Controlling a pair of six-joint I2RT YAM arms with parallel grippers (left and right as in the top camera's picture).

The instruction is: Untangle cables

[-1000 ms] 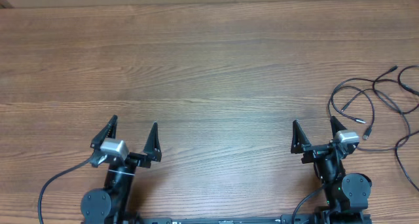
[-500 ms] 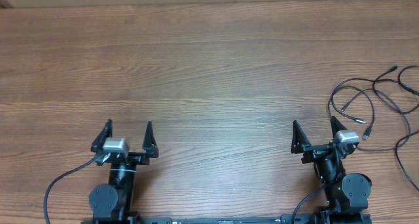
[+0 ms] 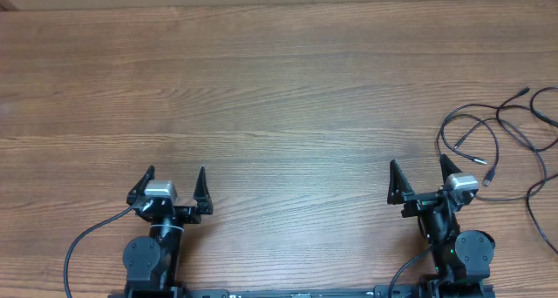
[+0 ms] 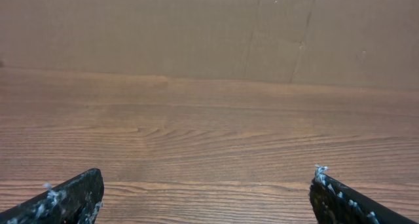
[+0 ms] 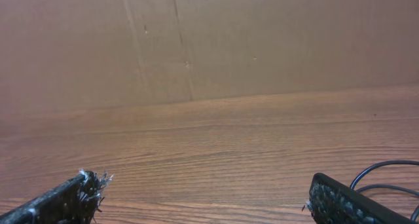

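Right of right hand (image 3: pixel 418 164): tangled cables (image 3: pixel 496 150) on counter (image 3: pixel 279 89). Left hand (image 3: pixel 174 172) well apart. Both open, empty. Risk: pinching several loops, tightening knot.

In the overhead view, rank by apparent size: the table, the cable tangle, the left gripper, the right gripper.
1. Table: fills nearly the whole frame.
2. Cables: a loose spread at the right edge, partly cut off by the frame.
3. Left gripper and right gripper: both open and about alike, so I won't rank them.
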